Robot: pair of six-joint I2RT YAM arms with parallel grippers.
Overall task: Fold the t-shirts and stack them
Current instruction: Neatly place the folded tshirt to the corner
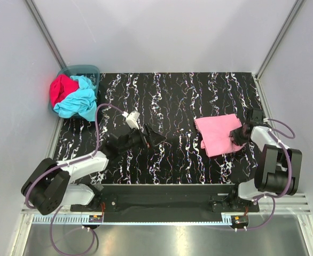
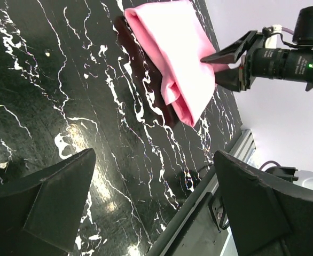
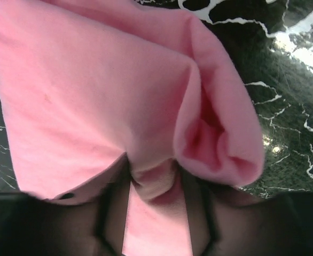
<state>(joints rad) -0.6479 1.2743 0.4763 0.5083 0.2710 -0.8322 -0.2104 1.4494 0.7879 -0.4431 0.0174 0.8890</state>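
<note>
Basket (image 1: 84, 69) with turquoise tee (image 1: 77, 104), red tee (image 1: 60, 89), far left

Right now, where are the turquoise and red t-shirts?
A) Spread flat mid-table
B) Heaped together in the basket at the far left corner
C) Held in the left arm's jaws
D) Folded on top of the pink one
B: the turquoise t-shirt and red t-shirt lie crumpled together in the teal basket, far from the pink t-shirt.
</note>
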